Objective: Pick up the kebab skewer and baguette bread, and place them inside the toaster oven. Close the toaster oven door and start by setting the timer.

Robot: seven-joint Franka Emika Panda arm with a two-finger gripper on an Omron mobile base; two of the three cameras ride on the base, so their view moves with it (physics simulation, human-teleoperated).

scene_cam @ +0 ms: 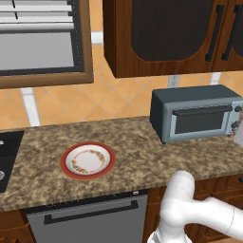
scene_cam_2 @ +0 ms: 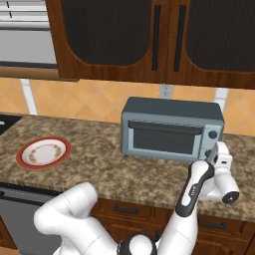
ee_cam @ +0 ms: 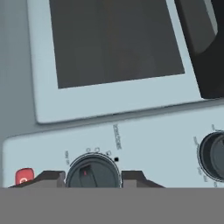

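Note:
The grey-blue toaster oven (scene_cam: pixel 194 114) (scene_cam_2: pixel 169 129) stands on the counter, its glass door (scene_cam: pixel 199 121) (scene_cam_2: pixel 164 139) (ee_cam: pixel 109 43) closed, with the dark bar handle (ee_cam: pixel 201 43) along one edge. My gripper (scene_cam_2: pixel 215 152) (ee_cam: pixel 92 177) is at the oven's right-hand control panel. In the hand view its two fingertips (ee_cam: pixel 48 178) press on either side of a dark round knob (ee_cam: pixel 92 170) with a red mark. A second knob (ee_cam: pixel 214 155) sits further along the panel. The kebab skewer and the baguette bread are out of view.
An empty red-rimmed plate (scene_cam: pixel 88 160) (scene_cam_2: pixel 44 152) lies on the granite counter left of the oven. A red button (ee_cam: pixel 24 177) is beside the gripped knob. Dark wood cabinets (scene_cam_2: pixel 124 35) hang above, and a dishwasher front (scene_cam: pixel 90 220) is below the counter.

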